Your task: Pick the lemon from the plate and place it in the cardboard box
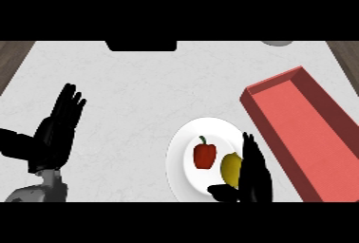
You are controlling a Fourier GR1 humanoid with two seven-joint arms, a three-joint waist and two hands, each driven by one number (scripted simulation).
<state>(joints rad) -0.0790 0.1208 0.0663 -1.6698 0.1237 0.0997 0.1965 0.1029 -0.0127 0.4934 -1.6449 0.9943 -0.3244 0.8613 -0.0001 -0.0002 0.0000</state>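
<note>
Reaching over the white plate [184, 142], the right hand [254, 173] stands edge-on against the lemon [230, 167], its fingers straight and pointing up the view along the fruit's right side, its thumb jutting left beneath the fruit. The hand is open; nothing is curled round the lemon yet. This pose looks like the setup for a grasp, the fingers on one flank and the thumb ready to come in from below.

The lemon is a dull yellow oval lying on the plate's right part, just beside a red bell pepper [204, 155] with a green stem; whether they touch cannot be told. The red box [308, 137] lies close to the right of the plate, long and open-topped, a short carry away. The left hand [57, 129] rests open at the left over the pale counter [140, 80], fingers up.
</note>
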